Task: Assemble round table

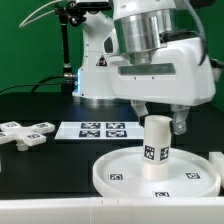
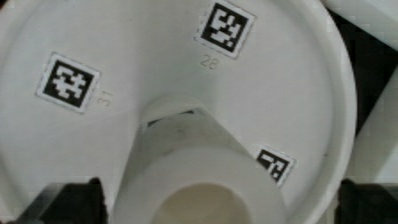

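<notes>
The large rimmed round disc (image 1: 120, 172) lies flat on the black table at the front. The short thick cylinder leg (image 1: 155, 150) stands upright at its middle, tags facing front. My gripper (image 1: 160, 120) hangs right over the leg's top, open, with a finger on each side and a gap to the leg. In the wrist view I look straight down the leg (image 2: 196, 150) onto the disc (image 2: 143, 50). The dark fingers (image 2: 75, 200) stand apart on both sides of the leg's top, and the gripper (image 2: 217, 208) holds nothing. The cross-shaped foot (image 1: 25, 131) lies on the table at the exterior view's left.
The marker board (image 1: 100, 130) lies flat behind the disc. The arm's base and a black stand (image 1: 68, 50) rise at the back. A white block (image 1: 216, 160) shows at the exterior view's right edge beside the disc.
</notes>
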Robot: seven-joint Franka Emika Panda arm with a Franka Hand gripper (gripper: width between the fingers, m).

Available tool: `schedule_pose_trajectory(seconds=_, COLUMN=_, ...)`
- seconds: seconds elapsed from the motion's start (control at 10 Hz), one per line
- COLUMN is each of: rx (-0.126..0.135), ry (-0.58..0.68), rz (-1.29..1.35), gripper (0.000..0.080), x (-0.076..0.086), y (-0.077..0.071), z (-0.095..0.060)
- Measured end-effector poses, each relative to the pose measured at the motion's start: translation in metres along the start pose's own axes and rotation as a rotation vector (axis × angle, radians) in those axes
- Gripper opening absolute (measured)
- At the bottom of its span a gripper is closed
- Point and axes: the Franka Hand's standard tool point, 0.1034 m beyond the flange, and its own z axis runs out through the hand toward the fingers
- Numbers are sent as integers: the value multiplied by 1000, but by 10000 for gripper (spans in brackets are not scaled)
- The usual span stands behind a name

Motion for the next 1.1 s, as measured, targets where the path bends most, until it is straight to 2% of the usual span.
schedule_pose_trajectory(seconds=0.2, rx=-5, ry=11, rz=-150, gripper=649, x=-7, y=-4, z=0)
schedule_pose_trajectory(seconds=0.6, rx=-9, ry=11, rz=-423, gripper=649, x=-6, y=-3, z=0)
schedule_pose_trajectory(seconds=0.7, rx=-21, ry=18, rz=-582, gripper=649, x=-6, y=-3, z=0)
schedule_pose_trajectory(seconds=1.1, rx=-38, ry=11, rz=-1039, gripper=649, x=-4, y=0, z=3)
